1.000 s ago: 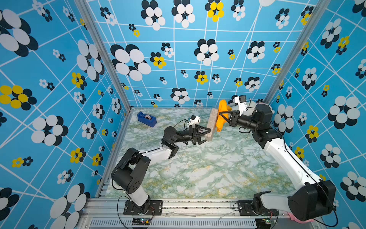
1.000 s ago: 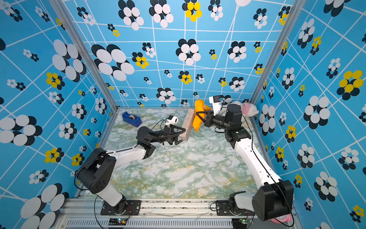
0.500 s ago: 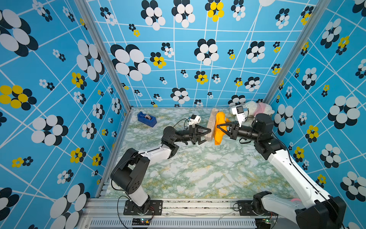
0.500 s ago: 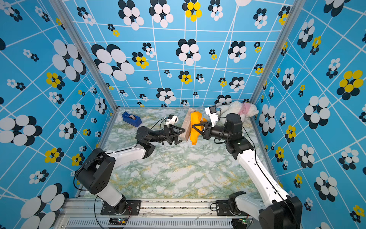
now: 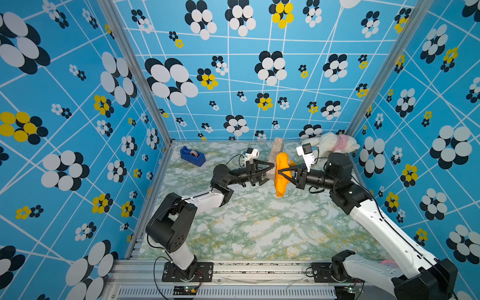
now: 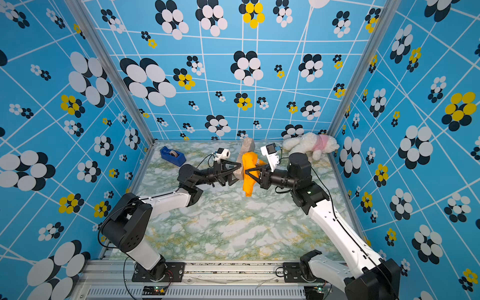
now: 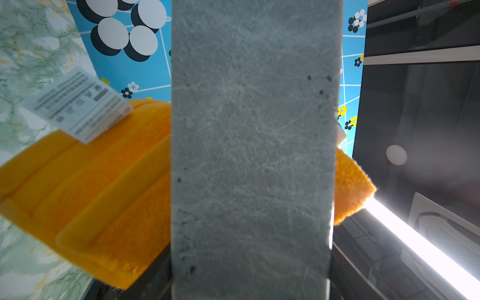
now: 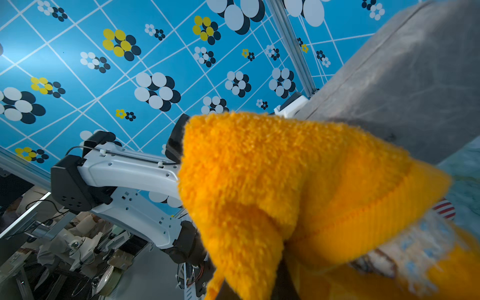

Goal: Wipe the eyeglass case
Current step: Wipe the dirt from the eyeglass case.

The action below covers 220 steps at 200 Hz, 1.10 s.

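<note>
The right claw (image 5: 280,172), clenched on the orange cloth (image 5: 281,185), has slid it along the eyeglass case's (image 5: 277,146) right face. The left claw (image 5: 271,171) grasps the case level above the table's (image 5: 259,228) far middle, so wiping seems under way.

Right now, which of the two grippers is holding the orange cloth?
The right gripper: it is shut on the orange cloth. The left gripper grips the grey eyeglass case instead, with no cloth in it.

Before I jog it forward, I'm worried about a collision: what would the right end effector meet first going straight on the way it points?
Probably the eyeglass case: the orange cloth in the right end effector looks pressed against it, with the left end effector gripping the case just behind.
</note>
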Each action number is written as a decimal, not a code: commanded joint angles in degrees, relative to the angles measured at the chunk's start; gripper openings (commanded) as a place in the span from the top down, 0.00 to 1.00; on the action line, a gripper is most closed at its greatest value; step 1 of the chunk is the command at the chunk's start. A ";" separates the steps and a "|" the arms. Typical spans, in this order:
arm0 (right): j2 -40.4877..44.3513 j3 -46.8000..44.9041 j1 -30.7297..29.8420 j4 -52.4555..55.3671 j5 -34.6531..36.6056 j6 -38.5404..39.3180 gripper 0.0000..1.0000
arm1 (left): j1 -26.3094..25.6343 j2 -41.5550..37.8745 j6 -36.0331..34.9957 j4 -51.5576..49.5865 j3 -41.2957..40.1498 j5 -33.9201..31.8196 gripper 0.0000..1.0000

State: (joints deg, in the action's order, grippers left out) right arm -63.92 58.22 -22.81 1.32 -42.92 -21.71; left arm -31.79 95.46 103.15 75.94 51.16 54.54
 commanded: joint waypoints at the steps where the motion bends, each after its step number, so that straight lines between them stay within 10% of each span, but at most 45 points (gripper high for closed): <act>1: -0.85 1.81 0.12 -0.54 1.06 0.42 1.00 | -1.74 -0.16 -0.73 4.13 1.22 0.89 1.00; 93: 2.53 -5.51 -8.31 -1.16 4.77 -2.16 1.00 | -0.18 2.45 -0.49 4.12 0.94 -2.17 1.00; 220: -12.68 17.18 5.22 6.55 4.46 8.13 1.00 | -2.23 -2.62 -1.19 2.46 -3.91 0.04 1.00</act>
State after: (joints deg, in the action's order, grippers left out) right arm -74.98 70.78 -17.78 6.00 -38.81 -17.23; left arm -32.71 95.83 103.09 75.13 48.38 51.64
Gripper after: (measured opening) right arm 0.097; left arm 0.698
